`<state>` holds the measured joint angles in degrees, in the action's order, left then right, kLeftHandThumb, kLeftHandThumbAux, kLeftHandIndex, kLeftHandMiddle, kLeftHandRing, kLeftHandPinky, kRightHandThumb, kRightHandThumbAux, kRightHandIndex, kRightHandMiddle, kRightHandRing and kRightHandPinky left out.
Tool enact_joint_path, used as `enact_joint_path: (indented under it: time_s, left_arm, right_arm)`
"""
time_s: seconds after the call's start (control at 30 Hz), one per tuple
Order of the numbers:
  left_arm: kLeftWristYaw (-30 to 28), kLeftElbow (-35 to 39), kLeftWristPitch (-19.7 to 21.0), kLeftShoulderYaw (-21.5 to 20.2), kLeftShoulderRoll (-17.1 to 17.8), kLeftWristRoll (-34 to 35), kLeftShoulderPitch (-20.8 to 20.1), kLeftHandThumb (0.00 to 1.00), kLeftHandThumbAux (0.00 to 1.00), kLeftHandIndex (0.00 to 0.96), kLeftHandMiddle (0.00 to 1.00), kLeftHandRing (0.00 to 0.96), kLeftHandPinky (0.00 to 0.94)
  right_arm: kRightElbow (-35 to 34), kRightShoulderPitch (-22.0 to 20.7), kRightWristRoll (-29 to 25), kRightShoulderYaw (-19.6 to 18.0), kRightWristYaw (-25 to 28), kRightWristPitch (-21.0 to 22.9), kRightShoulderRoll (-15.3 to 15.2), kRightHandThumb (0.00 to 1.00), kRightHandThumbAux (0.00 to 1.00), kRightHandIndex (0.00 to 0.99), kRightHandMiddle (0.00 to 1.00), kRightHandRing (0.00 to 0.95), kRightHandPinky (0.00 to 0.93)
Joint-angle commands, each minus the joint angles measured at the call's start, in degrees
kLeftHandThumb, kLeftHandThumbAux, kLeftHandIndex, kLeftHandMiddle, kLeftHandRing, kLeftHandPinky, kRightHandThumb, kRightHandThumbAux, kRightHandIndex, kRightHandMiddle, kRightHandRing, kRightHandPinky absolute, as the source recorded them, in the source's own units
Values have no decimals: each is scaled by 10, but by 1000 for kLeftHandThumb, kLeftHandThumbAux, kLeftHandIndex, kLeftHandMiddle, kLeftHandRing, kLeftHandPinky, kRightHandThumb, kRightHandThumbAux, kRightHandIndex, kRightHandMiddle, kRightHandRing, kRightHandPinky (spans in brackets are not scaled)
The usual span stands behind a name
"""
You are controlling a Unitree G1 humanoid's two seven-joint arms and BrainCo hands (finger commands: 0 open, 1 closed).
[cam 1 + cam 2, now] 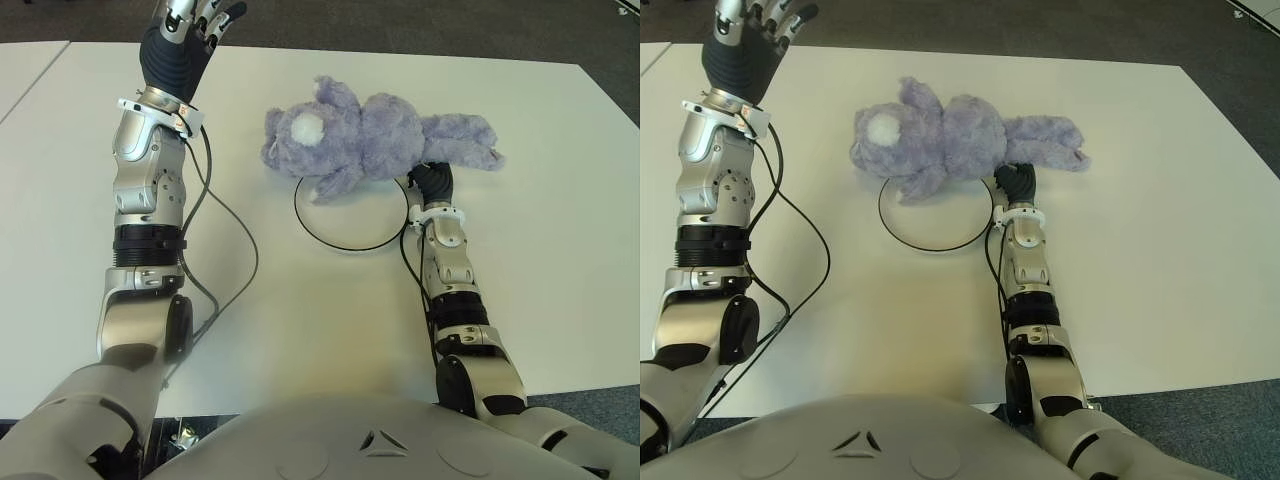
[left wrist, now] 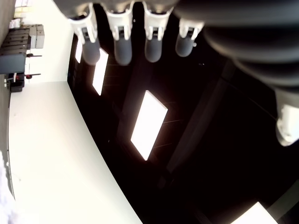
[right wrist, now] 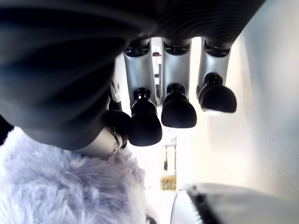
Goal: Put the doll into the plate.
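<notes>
A fluffy purple doll (image 1: 370, 135), a plush rabbit, lies face down on the white table, head to the right. Its lower body and one paw overlap the far rim of the plate (image 1: 350, 218), a flat white disc with a thin black edge. My right hand (image 1: 432, 180) reaches in from the plate's right side, and its fingertips are tucked under the doll's head. In the right wrist view the fingers (image 3: 177, 109) are loosely bent with nothing between them, and the doll's fur (image 3: 60, 191) lies beside the thumb. My left hand (image 1: 190, 25) is raised at the far left with its fingers (image 2: 124, 46) spread.
A black cable (image 1: 245, 260) loops across the table (image 1: 560, 200) from my left forearm toward the front edge. Dark floor lies beyond the table's far and right edges. A second white table shows at the far left.
</notes>
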<state>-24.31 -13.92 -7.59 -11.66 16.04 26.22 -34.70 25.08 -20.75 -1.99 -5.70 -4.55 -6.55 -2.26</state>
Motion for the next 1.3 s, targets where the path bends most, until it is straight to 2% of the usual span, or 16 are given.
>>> enact_joint_path:
  time_s: [0.03,0.13,0.47,0.6,0.73,0.97,1.1,1.17,1.3]
  left_arm:
    - [-10,-1,-1,0,-1,-11,9,64,454,0,114,119,148]
    - [-10,-3,-6,5,0,-24,10,58,460,0,117,128,159]
    - [-1,-9,-36,22,5,-86,13,32,460,0,90,94,100]
    - [11,-26,-64,38,6,-136,14,36,449,0,59,62,76]
    - [12,-50,-82,43,9,-157,8,43,435,0,42,45,63]
    - [22,-86,-128,58,17,-210,2,40,358,0,22,19,71]
    - [45,-100,-183,76,12,-253,11,26,320,7,27,24,89]
    - [64,-120,-224,88,10,-284,13,17,308,10,32,27,90]
    - [89,-154,-298,125,33,-364,9,4,269,25,41,30,78]
  right_arm:
    - [40,46,2,2,-4,26,13,706,719,441,805,804,814]
    - [41,46,1,2,-5,26,13,706,719,441,802,802,814]
    - [42,45,0,2,-3,26,12,706,719,441,802,805,818]
    - [44,45,0,2,-1,25,12,706,719,441,806,810,822]
    - [45,45,0,2,-1,24,12,706,719,441,810,813,825]
    - [46,45,-2,1,2,23,11,705,720,441,811,815,819]
    - [46,45,-3,1,3,22,11,705,720,441,812,815,821]
    - [46,45,-2,1,3,23,12,705,720,441,813,816,821]
    - [44,45,-1,1,0,27,12,705,720,441,813,813,819]
